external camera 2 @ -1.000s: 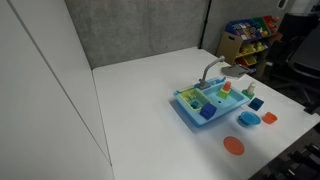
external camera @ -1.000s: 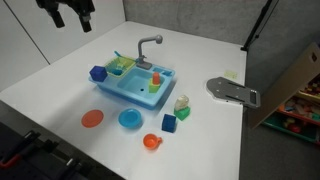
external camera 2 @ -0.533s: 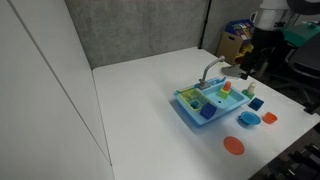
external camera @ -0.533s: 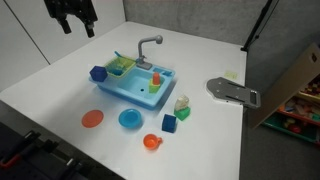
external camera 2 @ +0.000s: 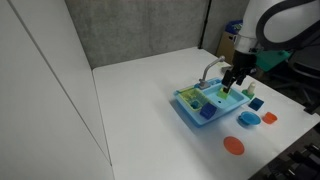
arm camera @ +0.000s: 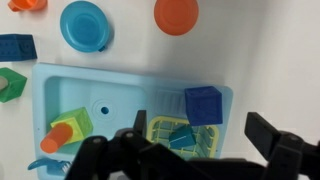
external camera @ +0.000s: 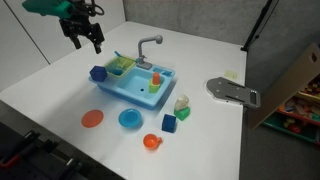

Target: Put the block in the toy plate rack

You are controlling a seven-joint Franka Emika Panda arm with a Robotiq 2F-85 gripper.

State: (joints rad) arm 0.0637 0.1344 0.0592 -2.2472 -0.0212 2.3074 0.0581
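A light blue toy sink (external camera: 130,92) sits on a white surface (external camera: 55,100). The end effector (external camera: 87,43) hovers above the sink's rack end, with its fingers spread wide and nothing between them. The dark blue block (arm camera: 203,103) rests at the sink's corner, just beside the yellow-green toy plate rack (arm camera: 160,133) set in the sink. In the wrist view the block lies below the end effector, roughly between its two fingers. It looks cubic, with no clear long axis, so a near-straight descent seems enough to reach it.
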